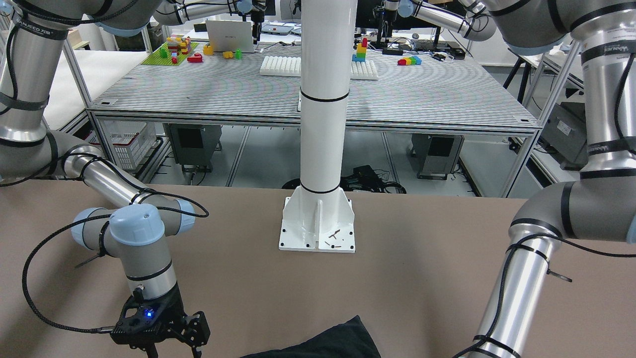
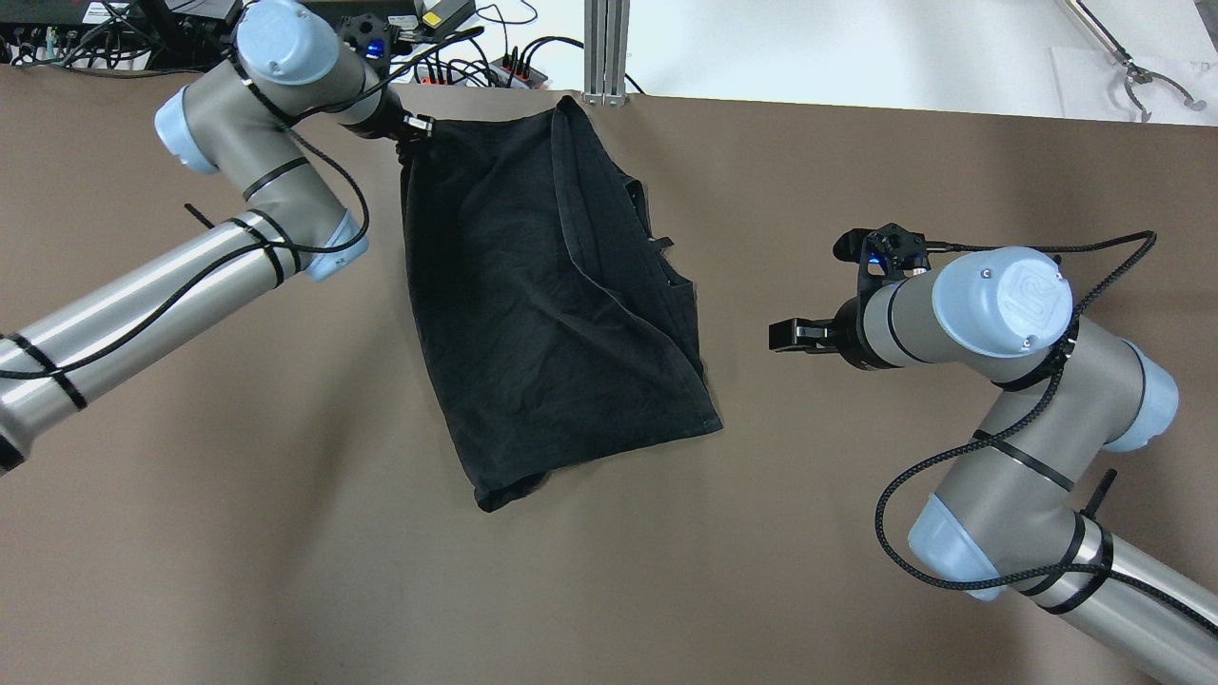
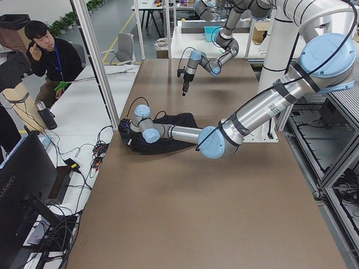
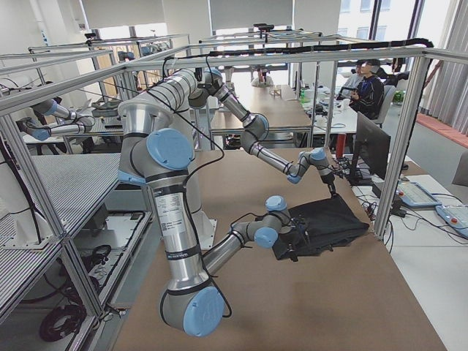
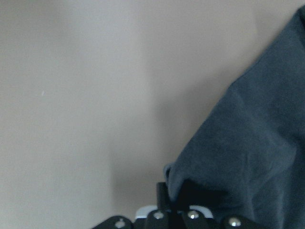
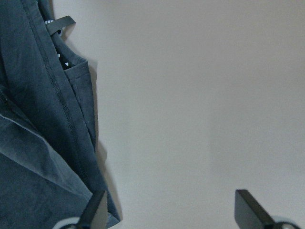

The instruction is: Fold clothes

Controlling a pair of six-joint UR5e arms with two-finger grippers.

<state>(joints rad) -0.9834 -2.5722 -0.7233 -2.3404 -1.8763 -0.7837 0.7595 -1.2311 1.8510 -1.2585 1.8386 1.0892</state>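
The clothes are one black garment (image 2: 533,314), lying rumpled and partly folded over itself on the brown table (image 2: 238,533), with a hem running down its middle. My left gripper (image 2: 416,128) is shut on its far left corner near the table's back edge. The left wrist view shows the fabric (image 5: 248,143) pinched in the left gripper (image 5: 178,198). My right gripper (image 2: 782,336) hovers open to the right of the garment, apart from it. In the right wrist view its fingers (image 6: 97,210) stand wide apart beside the garment's hemmed edge (image 6: 57,95). A corner of the garment (image 1: 328,343) shows in the front-facing view.
The white column base (image 1: 318,223) stands at the robot's side of the table. Cables and a power strip (image 2: 457,67) lie past the far edge, beside an aluminium post (image 2: 605,48). A person (image 3: 47,56) sits off the table's far side.
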